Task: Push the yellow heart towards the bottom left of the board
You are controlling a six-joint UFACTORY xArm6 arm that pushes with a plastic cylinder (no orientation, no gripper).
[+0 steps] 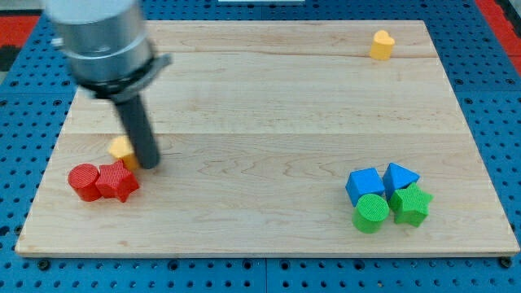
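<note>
A small yellow block lies near the board's lower left, partly hidden behind my rod, so I cannot make out its shape. My tip rests on the board just right of this block, touching or almost touching it. A second yellow block, possibly heart-shaped, sits far off at the view's top right. A red cylinder and a red star lie side by side just below the first yellow block and my tip.
At the lower right is a tight cluster: a blue cube, a blue triangle, a green cylinder and a green star. The wooden board ends close to the red blocks at the left and bottom.
</note>
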